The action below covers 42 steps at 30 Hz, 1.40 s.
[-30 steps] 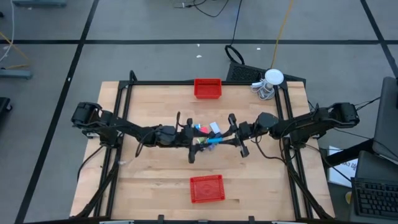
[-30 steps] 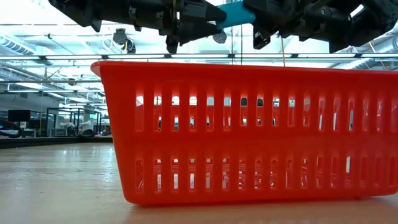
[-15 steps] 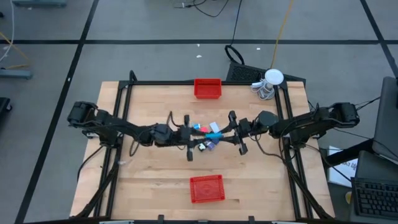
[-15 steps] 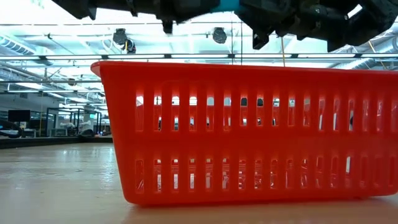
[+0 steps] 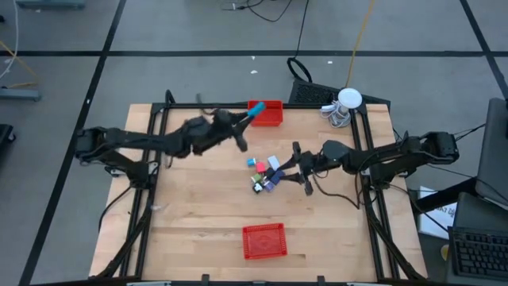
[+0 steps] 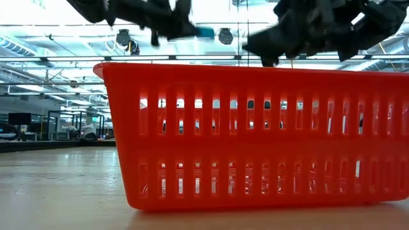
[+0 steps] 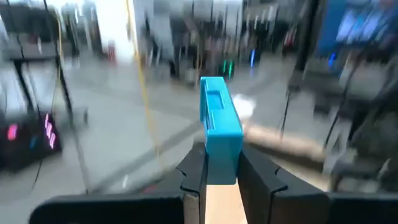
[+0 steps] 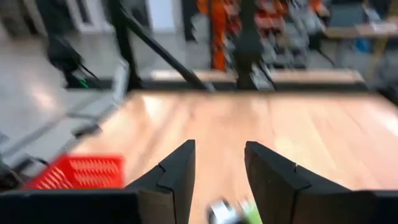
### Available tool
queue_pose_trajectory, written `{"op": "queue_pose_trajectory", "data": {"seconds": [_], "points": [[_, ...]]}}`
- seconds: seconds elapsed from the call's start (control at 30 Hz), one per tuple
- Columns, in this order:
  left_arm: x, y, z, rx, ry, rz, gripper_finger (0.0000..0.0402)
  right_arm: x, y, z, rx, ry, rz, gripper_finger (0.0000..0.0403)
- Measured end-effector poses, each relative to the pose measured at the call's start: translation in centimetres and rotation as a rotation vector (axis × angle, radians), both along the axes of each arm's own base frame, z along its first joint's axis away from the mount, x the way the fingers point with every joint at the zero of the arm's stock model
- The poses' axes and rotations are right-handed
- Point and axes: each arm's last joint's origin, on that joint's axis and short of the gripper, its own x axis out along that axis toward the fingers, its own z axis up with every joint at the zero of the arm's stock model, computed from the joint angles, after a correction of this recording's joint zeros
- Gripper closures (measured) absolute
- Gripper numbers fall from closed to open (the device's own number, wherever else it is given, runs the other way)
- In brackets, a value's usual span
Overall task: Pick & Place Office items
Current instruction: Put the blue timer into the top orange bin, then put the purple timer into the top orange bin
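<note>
From above, I am holding my left pincer (image 5: 243, 124) over the far part of the table (image 5: 198, 230), just beside the far red basket (image 5: 266, 112), and I am pinching a blue item (image 5: 254, 114) whose tip is reaching over that basket's far left corner. My right pincer (image 5: 290, 165) is hanging over the middle of the table, its two fingers standing a little apart with nothing between them. The remaining office items (image 5: 265, 172), pink, teal, white, green and dark purple, are lying in a small cluster on the wood just beside that pincer. A second red basket (image 5: 263, 241) is sitting near the front edge.

From table height, that near basket is filling most of the picture, and both my arms are showing dark above its rim, the blue item poking out past the left one.

Through my left wrist camera, my fingers (image 7: 193, 177) are clamping the blue item upright against a blurred room.

Through my right wrist camera, my fingers (image 8: 177, 171) are parted and empty above the table, with small items just below them.
</note>
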Motion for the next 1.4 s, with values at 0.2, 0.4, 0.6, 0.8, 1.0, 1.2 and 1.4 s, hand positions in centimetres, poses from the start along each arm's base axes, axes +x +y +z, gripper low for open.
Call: {"op": "queue_pose_trajectory", "data": {"seconds": [0.2,0.4,0.6,0.8,1.0,1.2,1.4], "points": [[1.3,5.4,-2.7,-0.098,0.099,0.032,0.0343,-0.9,-2.8,-2.6,-0.103,0.281,-0.346,0.0285],[2.3,8.7,-7.6,-0.233,0.150,0.051,0.0343,-2.0,-4.8,-3.8,-0.120,0.435,-0.533,0.0287],[2.9,10.6,-12.5,-0.319,0.212,0.103,0.0343,-2.1,-5.2,-3.8,-0.111,0.440,-0.548,0.0287],[3.3,11.6,-15.4,-0.390,0.243,0.135,0.0343,-2.1,-5.1,-3.8,-0.111,0.441,-0.545,0.0287],[3.3,11.6,-15.1,-0.382,0.237,0.136,0.0343,-2.1,-5.1,-3.8,-0.111,0.439,-0.546,0.0287],[3.3,11.6,-15.0,-0.384,0.232,0.139,0.0294,-2.1,-5.2,-3.8,-0.108,0.436,-0.547,0.0287],[3.4,11.6,-15.0,-0.376,0.232,0.137,0.0226,-2.1,-5.2,-3.8,-0.108,0.436,-0.547,0.0287]]}}
